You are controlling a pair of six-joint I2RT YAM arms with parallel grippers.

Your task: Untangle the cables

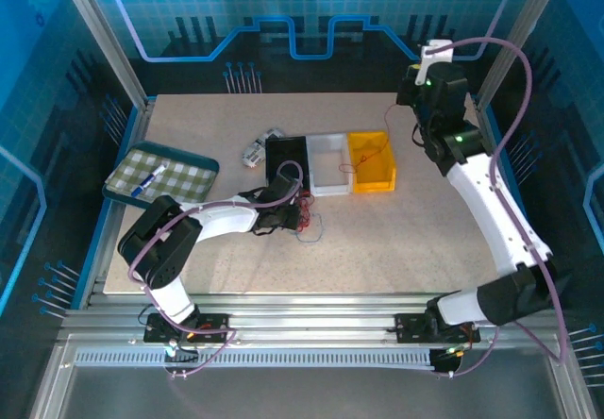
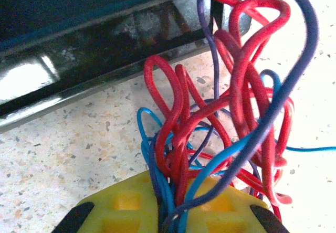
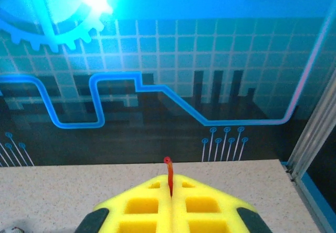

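Note:
The cables (image 2: 231, 112) form a tangle of red, blue and dark wires on the speckled table, just in front of the black bin (image 2: 63, 44). My left gripper (image 2: 170, 201) is shut on the tangle, with several strands pinched between its yellow fingers. From above, the tangle (image 1: 308, 219) lies at the left gripper (image 1: 294, 208). My right gripper (image 3: 171, 191) is raised at the back right and is shut on a single red cable (image 3: 168, 170), whose end pokes up between the fingers. A red wire (image 1: 362, 162) lies in the yellow bin (image 1: 382, 181) below the right gripper (image 1: 411, 96).
Black (image 1: 274, 159), white (image 1: 328, 189) and yellow bins stand side by side at mid-table. A small grey-white object (image 1: 256, 149) lies left of the black bin. A green checked tray (image 1: 189, 181) with a pen sits at the left edge. Metal frame posts border the table.

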